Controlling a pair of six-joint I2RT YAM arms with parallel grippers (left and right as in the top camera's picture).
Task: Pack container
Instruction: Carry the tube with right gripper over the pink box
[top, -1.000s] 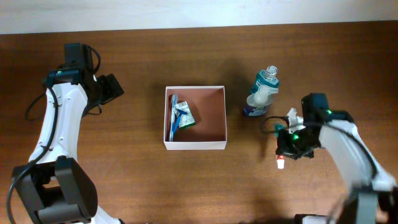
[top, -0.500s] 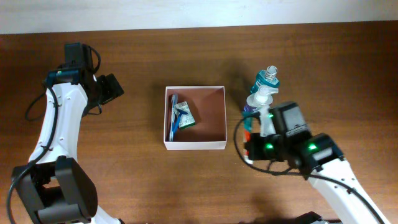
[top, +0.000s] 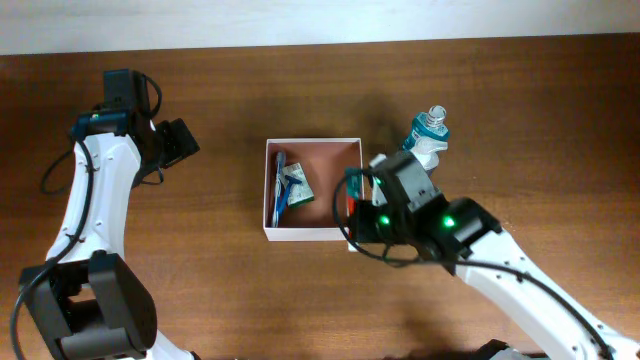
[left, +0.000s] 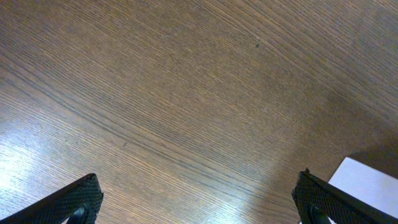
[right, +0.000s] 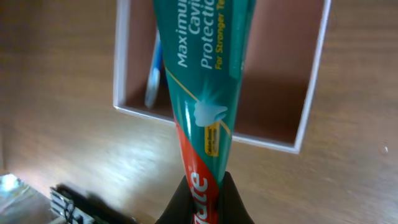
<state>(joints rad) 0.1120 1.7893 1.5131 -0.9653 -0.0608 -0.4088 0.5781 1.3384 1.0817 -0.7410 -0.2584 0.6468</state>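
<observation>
The container, a square white-walled box with a reddish-brown floor, sits mid-table. A blue toothbrush and a green packet lie along its left side. My right gripper is shut on the middle of a teal and red toothpaste tube, which hangs over the container's right wall. In the right wrist view the tube runs from my right gripper out over the container floor. My left gripper stands open over bare wood, left of the container, nothing between its fingers.
A teal and white bottle stands right of the container, partly behind my right arm. A white corner of the container shows at the right edge of the left wrist view.
My right arm has swung left from the table's right side to the container's right wall, carrying the toothpaste tube. The left arm has not moved.
</observation>
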